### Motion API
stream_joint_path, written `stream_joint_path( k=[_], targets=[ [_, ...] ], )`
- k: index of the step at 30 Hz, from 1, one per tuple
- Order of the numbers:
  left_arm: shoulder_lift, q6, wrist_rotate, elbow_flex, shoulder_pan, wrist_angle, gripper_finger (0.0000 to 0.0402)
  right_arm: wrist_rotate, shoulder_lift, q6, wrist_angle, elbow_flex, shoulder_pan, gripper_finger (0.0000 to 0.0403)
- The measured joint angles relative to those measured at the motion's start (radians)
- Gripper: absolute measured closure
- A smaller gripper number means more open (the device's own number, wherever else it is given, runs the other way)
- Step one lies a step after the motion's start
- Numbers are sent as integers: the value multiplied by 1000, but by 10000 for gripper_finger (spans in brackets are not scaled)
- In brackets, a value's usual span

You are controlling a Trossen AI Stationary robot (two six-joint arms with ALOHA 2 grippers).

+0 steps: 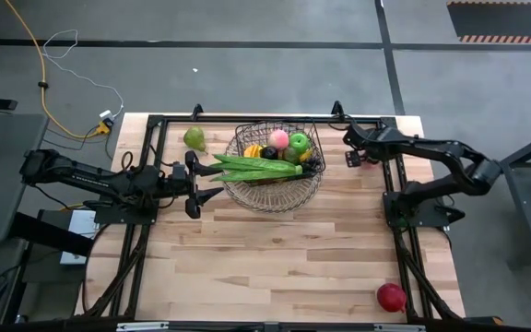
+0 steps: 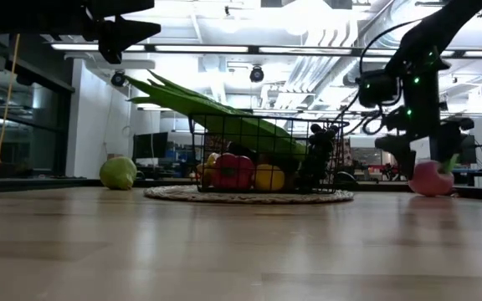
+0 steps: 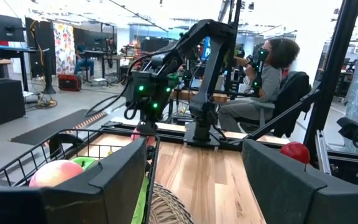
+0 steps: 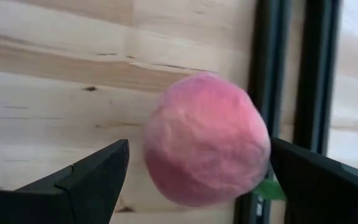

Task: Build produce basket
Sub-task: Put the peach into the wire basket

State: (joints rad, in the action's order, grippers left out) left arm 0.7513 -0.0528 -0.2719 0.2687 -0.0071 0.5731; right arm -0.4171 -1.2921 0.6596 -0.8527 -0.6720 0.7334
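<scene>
The wire-mesh basket (image 1: 275, 171) sits at the far middle of the wooden worktop (image 1: 284, 249), on a round woven mat (image 2: 249, 196). It already carries long green pods (image 1: 258, 167) laid across it and sticking out over its left rim, a pink peach-like fruit (image 1: 279, 138), a green apple (image 1: 300, 143), dark grapes (image 1: 313, 162), and yellow and red pieces seen through the mesh in the low view. A green pear (image 1: 194, 138) lies on the worktop just left of the basket, at the far edge. A red apple (image 1: 391, 297) lies well apart from everything else, at the near right corner. The right gripper (image 4: 197, 168) is down at the far right of the worktop, beside the dark frame rail (image 4: 303, 74), with its fingers (image 4: 92, 174) spread wide on either side of a pink round fruit (image 4: 205, 140) that rests on the wood; the fingers do not touch it. The left gripper (image 1: 194, 184) is held above the worktop just left of the basket, by the pod tips, its fingers (image 3: 120, 177) spread and holding nothing. In the left wrist view a person (image 3: 272, 74) is seated in the room beyond the worktop.
</scene>
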Motion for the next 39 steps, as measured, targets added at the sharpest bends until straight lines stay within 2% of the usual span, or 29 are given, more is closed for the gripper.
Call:
stream_joint_path(
  k=[8,15,21,29,33,39],
  targets=[
    [0,2,0,0,0,0,147,10,-115,-31,32,0,0,29],
    [0,1,0,0,0,0,147,-8,-156,-32,61,0,0,29],
    [0,3,0,0,0,0,147,-9,-155,-35,69,0,0,37],
    [0,3,0,0,0,0,147,-27,-155,-33,69,0,0,95],
    [0,3,0,0,0,0,147,-45,-148,-72,68,0,-8,104],
    [0,2,0,0,0,-6,147,-192,-2,-118,84,0,-129,107]
  ],
)
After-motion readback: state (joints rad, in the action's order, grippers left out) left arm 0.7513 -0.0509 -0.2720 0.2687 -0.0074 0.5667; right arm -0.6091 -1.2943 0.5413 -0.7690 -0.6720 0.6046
